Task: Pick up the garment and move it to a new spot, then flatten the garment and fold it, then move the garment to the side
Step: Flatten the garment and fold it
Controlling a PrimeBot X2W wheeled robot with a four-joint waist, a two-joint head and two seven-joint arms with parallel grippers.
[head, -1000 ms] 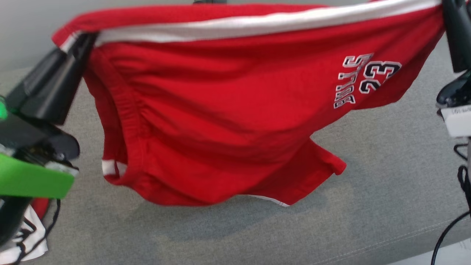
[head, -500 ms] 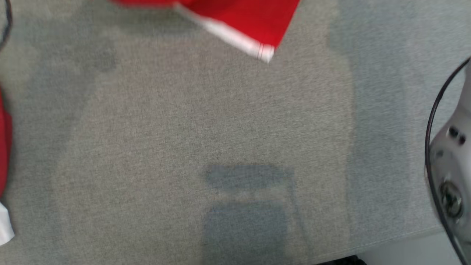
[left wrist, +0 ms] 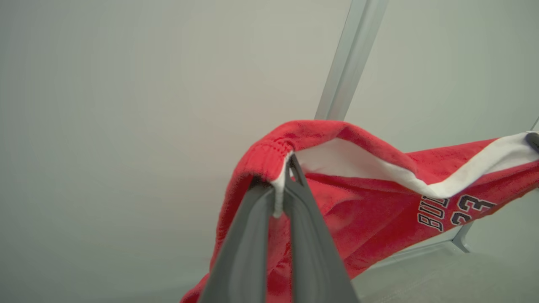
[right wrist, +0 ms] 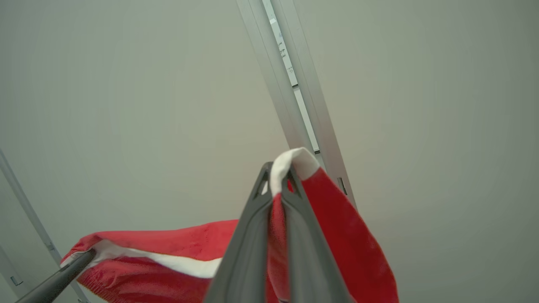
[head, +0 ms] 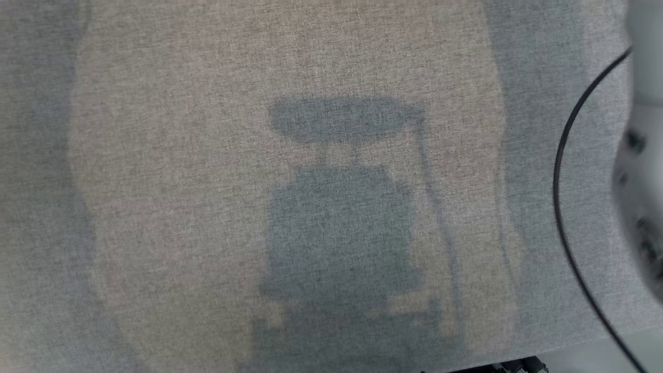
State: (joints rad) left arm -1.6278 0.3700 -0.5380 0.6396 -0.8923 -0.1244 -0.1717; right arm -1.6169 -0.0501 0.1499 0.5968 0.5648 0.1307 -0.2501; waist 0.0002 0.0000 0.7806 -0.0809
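Head camera faces steeply down, close over the grey fabric. Each wrist camera looks up along its fingers toward the pale wall, close on the garment, which both share.

Garment is being held up above the tabletop, strung between left jaws and right jaws, both clamped on its upper edge. In left wrist view it is being seen running off right; in right wrist view, down to lower left. Frame post is being seen behind it. In head view, cable and forearm are being seen at right edge, over the tabletop.
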